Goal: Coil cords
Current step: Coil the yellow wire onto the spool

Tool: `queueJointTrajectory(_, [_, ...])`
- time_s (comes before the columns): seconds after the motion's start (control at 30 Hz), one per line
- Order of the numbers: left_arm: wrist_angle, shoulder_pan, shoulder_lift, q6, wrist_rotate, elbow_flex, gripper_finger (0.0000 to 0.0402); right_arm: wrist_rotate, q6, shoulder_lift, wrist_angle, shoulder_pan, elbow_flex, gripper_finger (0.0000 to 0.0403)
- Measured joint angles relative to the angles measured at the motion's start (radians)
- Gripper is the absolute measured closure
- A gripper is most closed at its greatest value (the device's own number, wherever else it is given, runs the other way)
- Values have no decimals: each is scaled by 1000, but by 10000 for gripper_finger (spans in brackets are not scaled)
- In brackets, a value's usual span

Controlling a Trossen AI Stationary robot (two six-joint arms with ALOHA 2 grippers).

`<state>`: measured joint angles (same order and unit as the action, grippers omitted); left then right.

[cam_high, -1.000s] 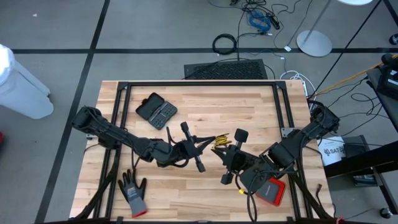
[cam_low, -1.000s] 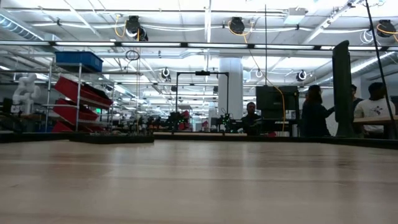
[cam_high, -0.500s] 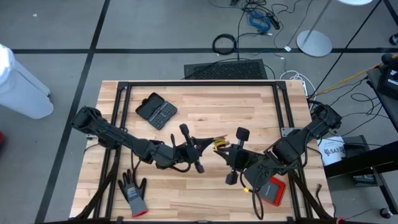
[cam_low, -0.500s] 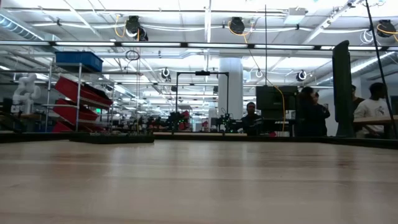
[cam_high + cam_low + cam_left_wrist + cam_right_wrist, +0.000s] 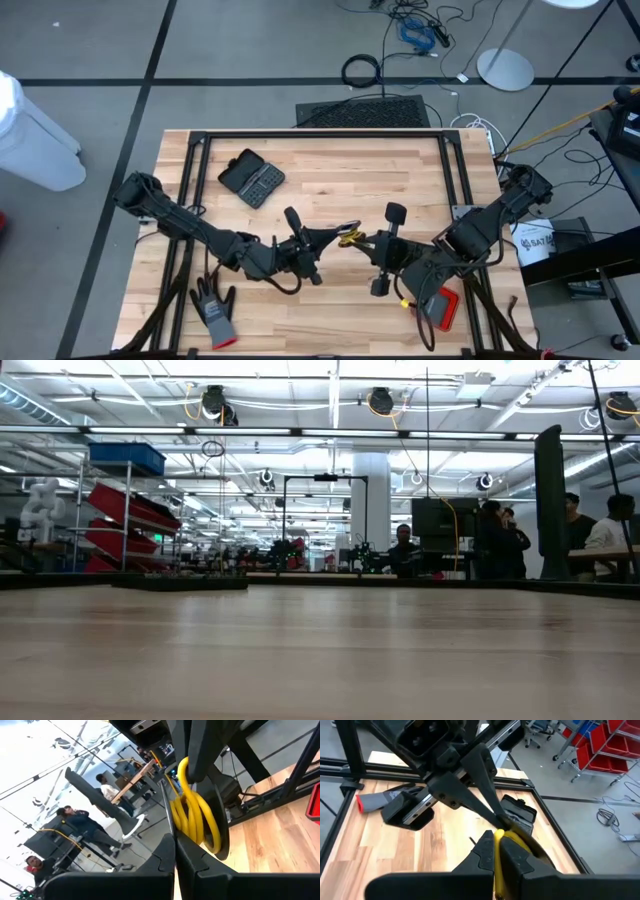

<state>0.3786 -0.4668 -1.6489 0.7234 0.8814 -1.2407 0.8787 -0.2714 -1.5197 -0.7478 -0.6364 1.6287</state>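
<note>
Cord (image 5: 348, 237) is gripped by both clenched tools, left (image 5: 336, 234) and right (image 5: 361, 240), above the tabletop (image 5: 330, 170), right of the case (image 5: 251, 178).

cord (image 5: 349, 236): I see it mid-table, between my left hand (image 5: 334, 234) and right hand (image 5: 364, 240)
glove (image 5: 214, 309): near front-left corner

Thin yellow cord (image 5: 348, 237), wound in several loops against a small black round part (image 5: 218, 822), held off the wooden tabletop near its middle; apparently clamped from both sides.
</note>
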Motion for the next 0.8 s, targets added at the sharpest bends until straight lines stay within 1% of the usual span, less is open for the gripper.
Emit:
queueJointTrajectory(0.13, [-1, -6, 0, 2, -4, 0, 401, -2, 0, 1, -5, -3, 0, 403])
queueJointTrajectory(0.3, [-5, -19, 0, 29, -9, -2, 401, -46, 0, 2, -11, -7, 1, 403])
queueJointTrajectory(0.6, [-12, -48, 7, 54, -8, -26, 401, -48, 5, 16, -50, -11, 3, 403])
queueJointTrajectory(0.8, [-10, -58, 15, 51, -31, -26, 401, -45, 65, 19, -49, -31, 3, 403])
